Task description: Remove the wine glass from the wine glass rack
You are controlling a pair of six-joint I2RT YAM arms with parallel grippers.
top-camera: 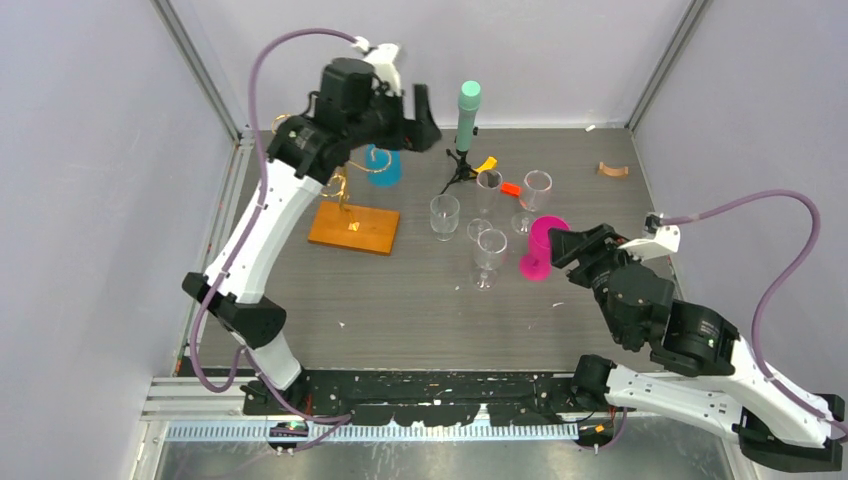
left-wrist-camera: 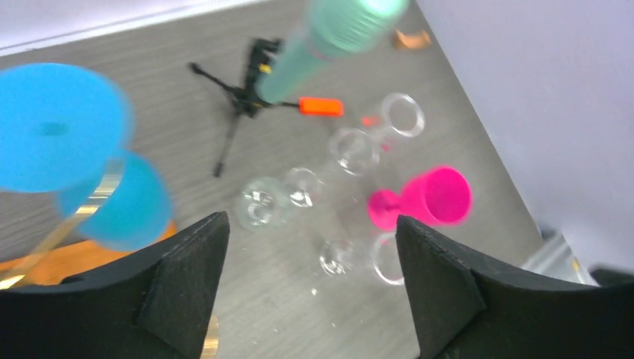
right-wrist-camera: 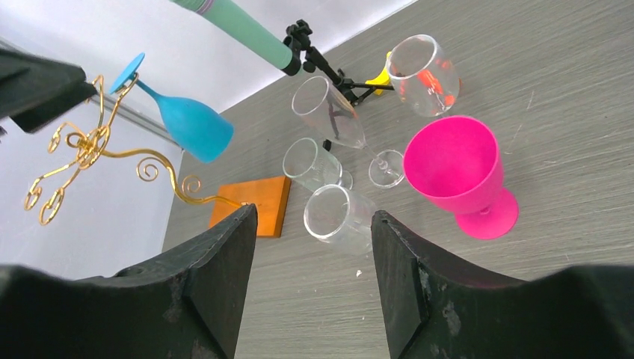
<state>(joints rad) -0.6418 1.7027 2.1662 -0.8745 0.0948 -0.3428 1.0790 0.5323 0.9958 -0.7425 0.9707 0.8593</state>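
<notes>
**Fig.** Blue wine glass (left-wrist-camera: 52,127) hangs foot-up on the gold rack (top-camera: 341,187) with its stem tilted. It lies just left of the left gripper (left-wrist-camera: 312,224), not between the jaws, which stand wide and empty. The left arm is the nearer one, stretched high over the rack. The right gripper (top-camera: 570,246) is part open and empty, raised higher than a pink glass (top-camera: 540,252).

Two robot arms, left arm (top-camera: 262,215) and right arm (top-camera: 700,388), white shells with black joint housings; a mauve cable (top-camera: 790,232) arcs off each; left gripper (left-wrist-camera: 312,250) and right gripper (right-wrist-camera: 314,243) have thick matte black wedge fingers (right-wrist-camera: 217,280)
</notes>
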